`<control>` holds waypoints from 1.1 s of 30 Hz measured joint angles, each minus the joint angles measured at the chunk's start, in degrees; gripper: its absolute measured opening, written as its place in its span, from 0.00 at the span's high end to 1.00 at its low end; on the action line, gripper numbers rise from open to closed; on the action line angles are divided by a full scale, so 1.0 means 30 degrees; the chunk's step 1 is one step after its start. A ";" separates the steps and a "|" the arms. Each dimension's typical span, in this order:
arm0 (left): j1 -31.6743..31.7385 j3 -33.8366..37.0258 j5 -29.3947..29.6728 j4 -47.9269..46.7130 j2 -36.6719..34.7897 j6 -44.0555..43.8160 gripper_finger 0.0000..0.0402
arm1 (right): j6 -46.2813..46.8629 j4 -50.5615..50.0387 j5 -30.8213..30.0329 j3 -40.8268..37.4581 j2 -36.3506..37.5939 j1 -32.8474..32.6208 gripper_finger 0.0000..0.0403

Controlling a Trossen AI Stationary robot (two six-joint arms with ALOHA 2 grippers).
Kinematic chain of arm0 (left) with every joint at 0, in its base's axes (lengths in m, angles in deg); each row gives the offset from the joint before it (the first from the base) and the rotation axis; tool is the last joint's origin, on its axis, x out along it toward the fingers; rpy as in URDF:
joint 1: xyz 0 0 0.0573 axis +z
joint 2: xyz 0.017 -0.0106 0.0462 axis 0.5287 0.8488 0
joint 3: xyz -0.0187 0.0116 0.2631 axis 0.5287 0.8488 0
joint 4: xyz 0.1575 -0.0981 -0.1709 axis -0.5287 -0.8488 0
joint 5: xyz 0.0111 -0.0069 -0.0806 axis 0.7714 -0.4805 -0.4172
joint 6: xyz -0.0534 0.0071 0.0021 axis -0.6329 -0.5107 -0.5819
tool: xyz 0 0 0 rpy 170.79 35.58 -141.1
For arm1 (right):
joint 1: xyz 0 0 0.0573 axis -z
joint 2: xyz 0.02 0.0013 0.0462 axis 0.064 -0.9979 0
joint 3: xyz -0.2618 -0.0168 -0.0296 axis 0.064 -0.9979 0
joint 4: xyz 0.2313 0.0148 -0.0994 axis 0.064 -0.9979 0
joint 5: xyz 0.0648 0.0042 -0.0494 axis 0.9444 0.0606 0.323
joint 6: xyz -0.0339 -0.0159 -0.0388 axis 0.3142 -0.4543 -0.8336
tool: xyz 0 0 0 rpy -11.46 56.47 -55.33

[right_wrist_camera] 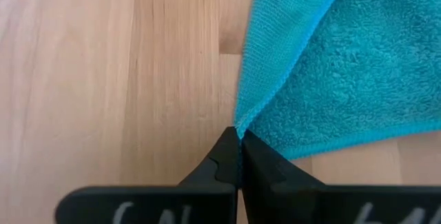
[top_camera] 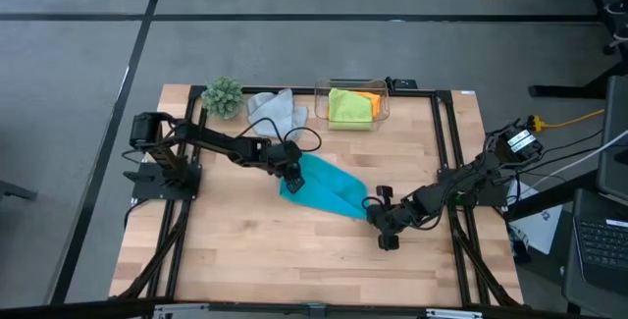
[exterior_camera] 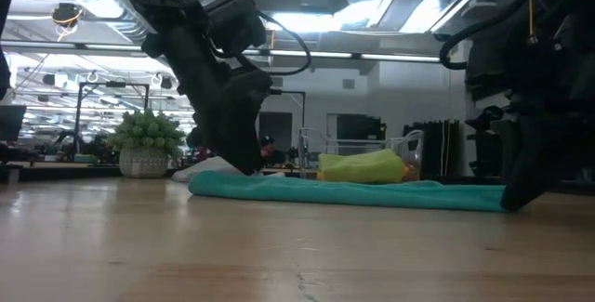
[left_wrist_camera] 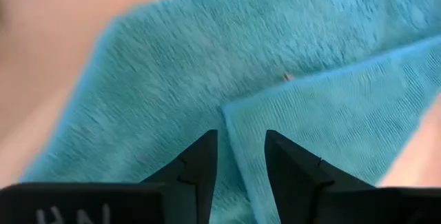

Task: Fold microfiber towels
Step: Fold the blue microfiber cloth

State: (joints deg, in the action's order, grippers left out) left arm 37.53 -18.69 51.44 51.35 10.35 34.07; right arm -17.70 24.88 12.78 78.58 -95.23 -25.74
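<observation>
The turquoise towel (top_camera: 324,187) lies partly folded near the centre of the wooden table (top_camera: 245,260) in the high view, stretching diagonally from the middle toward the lower right. The left gripper (top_camera: 291,175) sits over the towel's upper-left end; in the left wrist view its two dark fingers (left_wrist_camera: 200,165) stand apart with a narrow gap, straddling the edge of a folded-over flap of the turquoise cloth (left_wrist_camera: 275,107), and nothing is pinched between them. The right gripper (top_camera: 376,204) is at the towel's lower-right end, and in the right wrist view its fingers (right_wrist_camera: 224,158) are pressed together on a corner of the towel (right_wrist_camera: 324,65), where two hemmed edges meet at the fingertips. In the low view the towel (exterior_camera: 353,193) shows as a long flat strip across the middle of the frame, with the left arm coming down onto its left end and the right arm at the right edge of the frame by its other end. At the top centre of the high view a light grey towel (top_camera: 276,111) lies crumpled on the table, just beside a small green plant (top_camera: 223,96) to its left. To the right of the grey cloth, a clear plastic box (top_camera: 351,104) holds a lime green towel (top_camera: 348,107) with an orange towel (top_camera: 369,95) showing beneath it at the upper right corner.
</observation>
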 joint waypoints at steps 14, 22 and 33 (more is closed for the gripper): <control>-0.0138 -0.0007 -0.0904 0.0514 0.1049 -0.0900 0.73 | 0.0039 0.0056 0.0007 0.0007 0.0007 0.0000 0.99; -0.0717 -0.0007 -0.3811 0.2673 0.1049 -0.0885 0.73 | 0.0022 0.0058 0.0007 0.0007 0.0007 0.0007 0.99; -0.0994 -0.0007 -0.0807 0.3181 0.1049 -0.0668 0.73 | 0.0008 0.0052 0.0015 0.0011 0.0007 0.0007 0.99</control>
State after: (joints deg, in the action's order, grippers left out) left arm 34.55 -18.71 49.02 60.90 13.50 32.07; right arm -17.68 25.04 12.82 78.62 -95.20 -25.72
